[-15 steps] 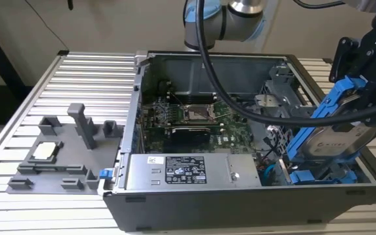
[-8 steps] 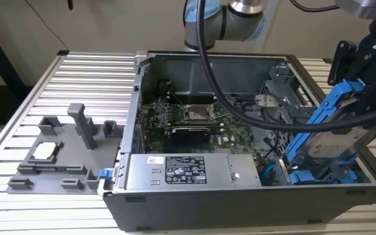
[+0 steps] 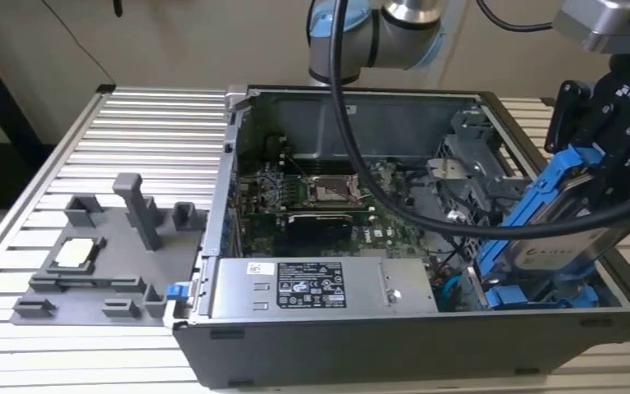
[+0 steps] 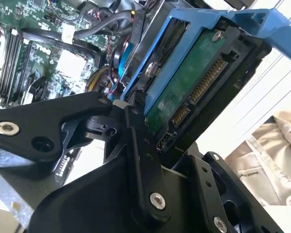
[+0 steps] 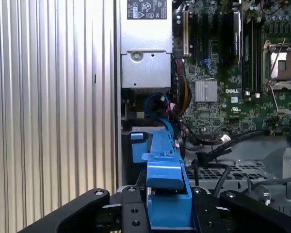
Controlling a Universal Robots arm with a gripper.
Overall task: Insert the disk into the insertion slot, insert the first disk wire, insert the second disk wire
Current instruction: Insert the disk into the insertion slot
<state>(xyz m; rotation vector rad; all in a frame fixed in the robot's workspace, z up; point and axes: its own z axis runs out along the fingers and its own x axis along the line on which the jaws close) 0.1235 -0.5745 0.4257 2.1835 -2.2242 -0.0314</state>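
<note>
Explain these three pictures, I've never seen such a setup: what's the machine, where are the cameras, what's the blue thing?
A robot arm works on an open computer case lying on a ribbed metal table. The exterior view comes from a camera off the arm; both wrist views come from cameras riding near its claw. The claw is shut on the disk, a silver hard drive in a blue bracket, held tilted by the blue-railed insertion slot in the case's corner. Inside are a green circuit board and a grey power-supply box. A grey parts tray sits at the exterior view's left.

Exterior overlooks case [image 3: 403, 349], wrist views near disk [image 4: 191, 85]
</note>
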